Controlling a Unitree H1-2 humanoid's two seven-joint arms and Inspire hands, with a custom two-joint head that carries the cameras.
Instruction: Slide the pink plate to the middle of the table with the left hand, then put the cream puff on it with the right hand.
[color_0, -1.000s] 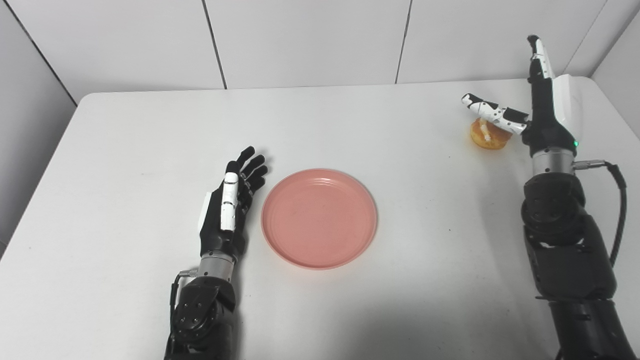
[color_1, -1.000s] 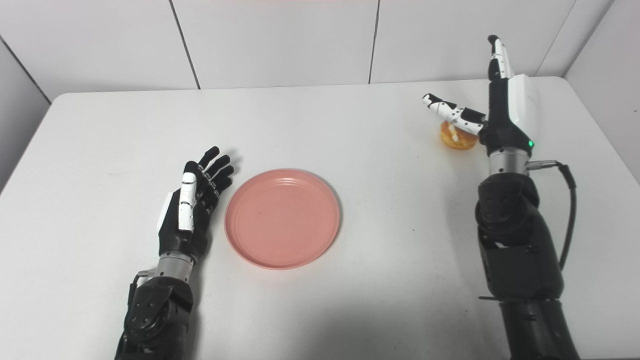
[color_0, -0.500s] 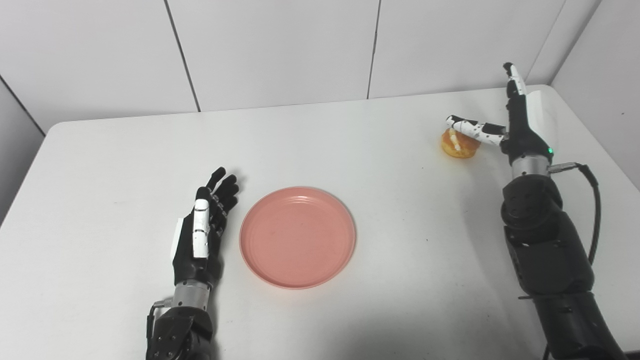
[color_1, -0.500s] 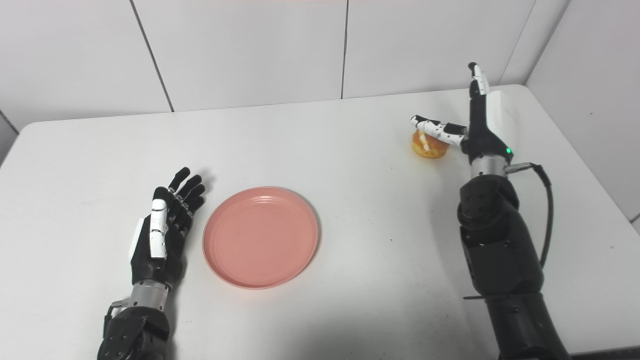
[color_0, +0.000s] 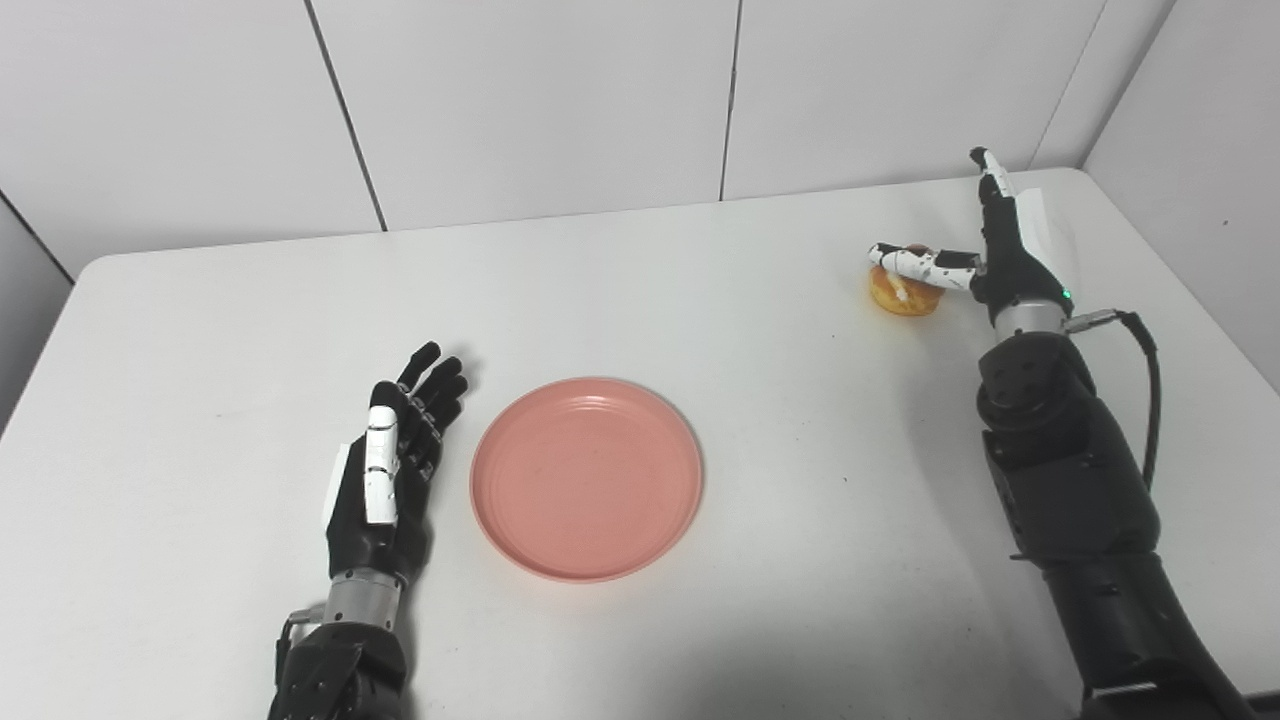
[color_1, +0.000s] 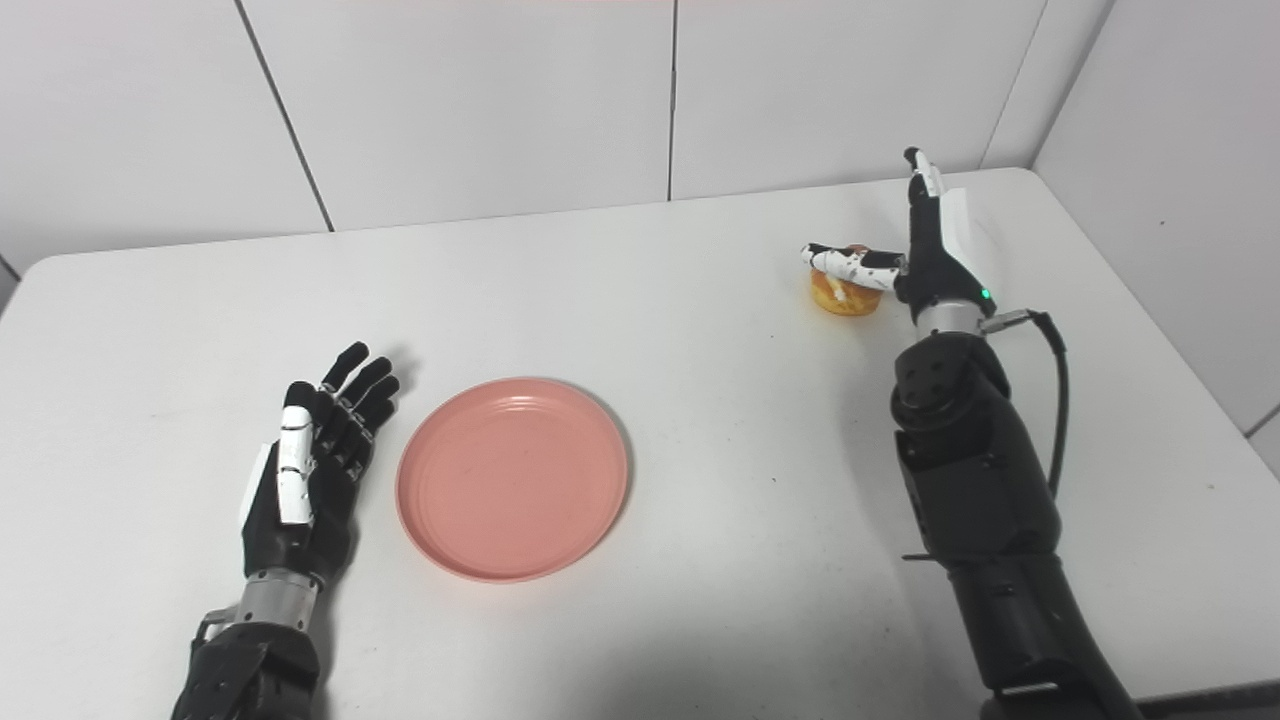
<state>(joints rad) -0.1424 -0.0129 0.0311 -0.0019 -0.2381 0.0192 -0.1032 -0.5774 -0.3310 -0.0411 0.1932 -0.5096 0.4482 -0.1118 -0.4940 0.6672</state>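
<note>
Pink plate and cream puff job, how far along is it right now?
The pink plate already lies near the middle of the table, with the left robot hand open beside it, not touching. In hand: the right robot hand is open at the cream puff, thumb over it, not yet closed on it. Left: grasp the puff, carry it over and set it on the plate.

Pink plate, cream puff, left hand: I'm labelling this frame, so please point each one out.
pink plate (color_0: 587, 478), left eye view, on its flat inner face.
cream puff (color_0: 900, 297), left eye view, on its golden side below the thumb.
left hand (color_0: 385, 480), left eye view, on the palm's middle.
</note>
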